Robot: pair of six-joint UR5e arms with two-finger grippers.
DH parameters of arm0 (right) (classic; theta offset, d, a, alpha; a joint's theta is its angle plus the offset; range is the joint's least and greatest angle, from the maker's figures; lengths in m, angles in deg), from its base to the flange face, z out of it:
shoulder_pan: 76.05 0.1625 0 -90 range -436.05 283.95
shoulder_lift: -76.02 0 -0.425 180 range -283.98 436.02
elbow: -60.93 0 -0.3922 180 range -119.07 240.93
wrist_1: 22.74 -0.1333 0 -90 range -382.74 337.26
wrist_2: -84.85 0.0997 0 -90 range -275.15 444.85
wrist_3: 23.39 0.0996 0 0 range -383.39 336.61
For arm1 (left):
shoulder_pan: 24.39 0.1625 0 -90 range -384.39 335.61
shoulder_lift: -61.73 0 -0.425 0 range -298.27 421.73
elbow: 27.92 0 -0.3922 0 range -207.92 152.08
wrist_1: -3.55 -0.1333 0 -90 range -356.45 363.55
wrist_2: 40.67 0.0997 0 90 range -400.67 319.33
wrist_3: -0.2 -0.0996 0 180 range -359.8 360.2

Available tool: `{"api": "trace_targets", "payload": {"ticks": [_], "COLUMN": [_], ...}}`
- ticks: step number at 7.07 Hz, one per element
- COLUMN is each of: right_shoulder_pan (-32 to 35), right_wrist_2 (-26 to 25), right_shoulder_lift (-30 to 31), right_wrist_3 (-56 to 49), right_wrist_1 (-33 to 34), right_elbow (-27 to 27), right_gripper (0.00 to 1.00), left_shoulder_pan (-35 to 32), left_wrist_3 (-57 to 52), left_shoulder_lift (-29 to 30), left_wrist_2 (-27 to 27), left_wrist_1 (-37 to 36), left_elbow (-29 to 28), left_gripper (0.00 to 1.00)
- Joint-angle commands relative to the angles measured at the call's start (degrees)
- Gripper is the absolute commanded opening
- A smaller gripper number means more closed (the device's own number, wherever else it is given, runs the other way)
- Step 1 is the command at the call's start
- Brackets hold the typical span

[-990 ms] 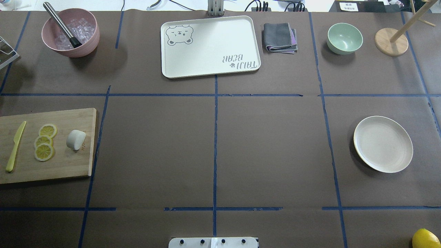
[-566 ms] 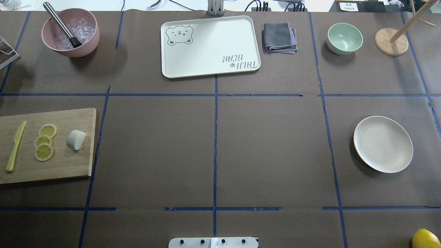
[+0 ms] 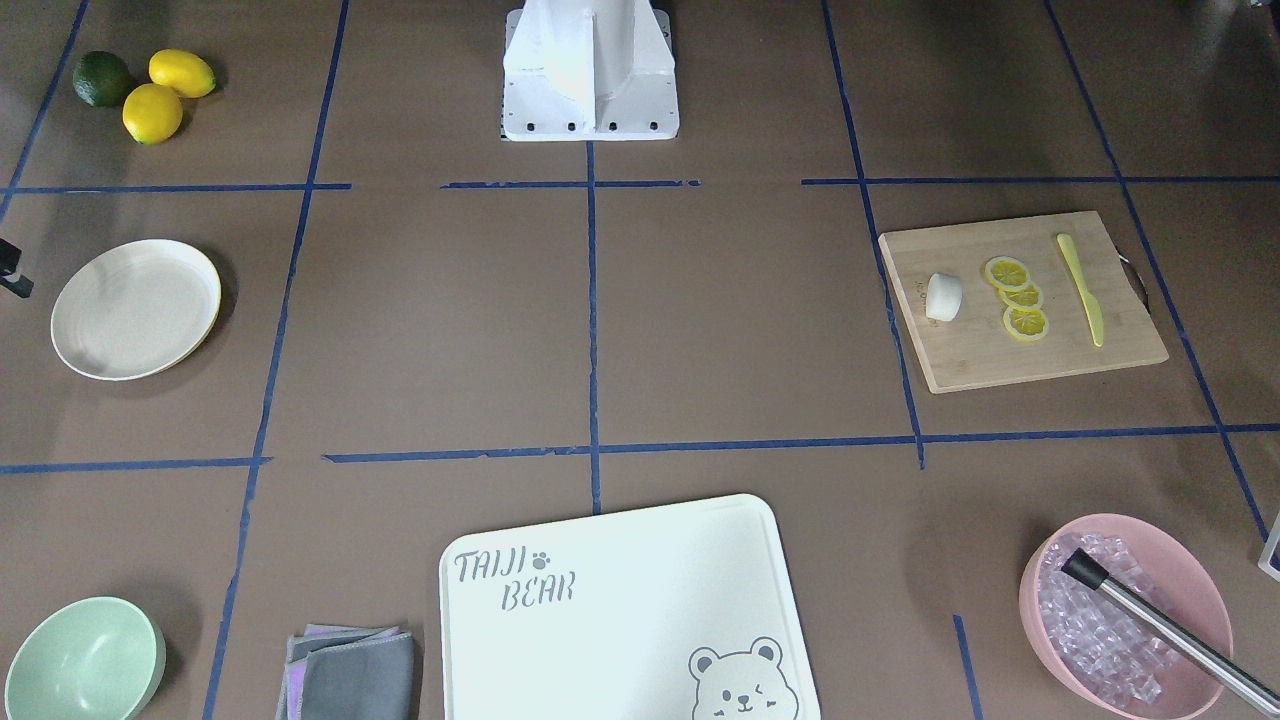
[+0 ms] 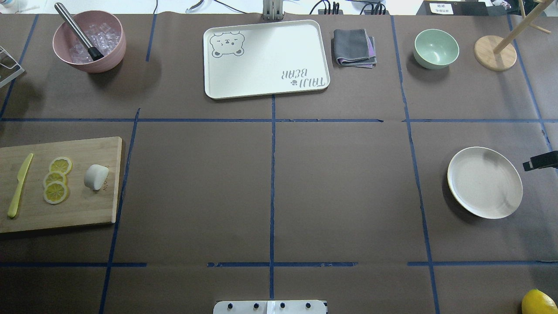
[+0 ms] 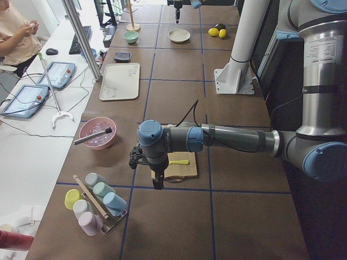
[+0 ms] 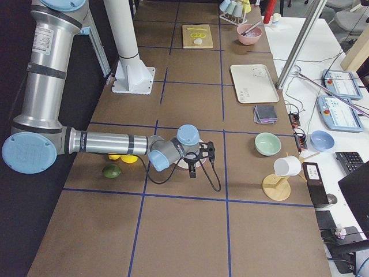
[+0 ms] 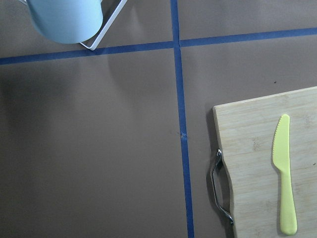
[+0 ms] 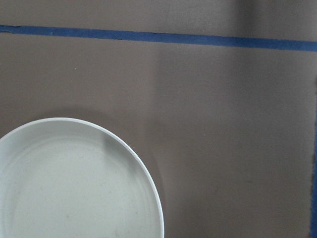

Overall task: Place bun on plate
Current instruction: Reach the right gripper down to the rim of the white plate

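Note:
The white bun [image 4: 96, 176] lies on a wooden cutting board [image 4: 87, 209] at the table's left, beside the lemon slices [image 4: 56, 179]. The cream plate [image 4: 484, 182] sits bare at the right, and its rim [image 8: 148, 183] fills the lower left of the right wrist view. A black part of my right gripper [image 4: 539, 161] pokes in from the right edge next to the plate; I cannot tell whether it is open or shut. My left gripper [image 5: 158, 183] hangs over the near end of the cutting board, seen only from the side, so I cannot tell its state.
A yellow knife [image 4: 19, 185] lies on the board. Along the far edge stand a pink bowl of ice [image 4: 89, 41], a bear-printed tray [image 4: 266, 59], a folded cloth [image 4: 354, 47], a green bowl [image 4: 436, 48] and a wooden stand [image 4: 495, 52]. A cup rack [image 5: 95, 203] stands past the board.
A black part of my right gripper has come into the overhead view at the right edge, beside the plate. The bun and the plate have not moved.

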Motion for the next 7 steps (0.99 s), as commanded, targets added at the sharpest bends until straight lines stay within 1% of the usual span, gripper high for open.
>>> {"api": "trace_targets", "payload": {"ticks": [1,4,5,6,7], "right_shoulder_pan": [-5.15,-5.86,-5.95,-5.95,-5.95], "right_wrist_2": [-2.91,-2.91,-2.82,-2.73,-2.30], "right_shoulder_lift": [0.07,-0.02,-0.02,-0.02,-0.45], "right_wrist_3": [5.87,5.96,5.96,5.96,5.96], "right_wrist_1": [-5.51,-5.51,-5.51,-5.51,-5.51], "right_elbow": [-1.94,-4.05,-4.14,-4.14,-4.05], "right_gripper": [0.95,0.51,0.45,0.31,0.07], "left_shoulder_pan": [0.00,0.09,0.09,0.09,0.09], "left_wrist_3": [0.00,0.00,0.00,0.00,0.00], "left_shoulder_lift": [0.00,-0.09,-0.09,-0.09,-0.09], "left_wrist_2": [0.00,0.00,0.00,0.00,0.09], "left_wrist_1": [0.00,0.00,0.08,0.09,0.09], "left_elbow": [0.00,-0.17,-0.17,-0.35,-0.35], "left_gripper": [1.00,1.00,1.00,1.00,1.00]}}
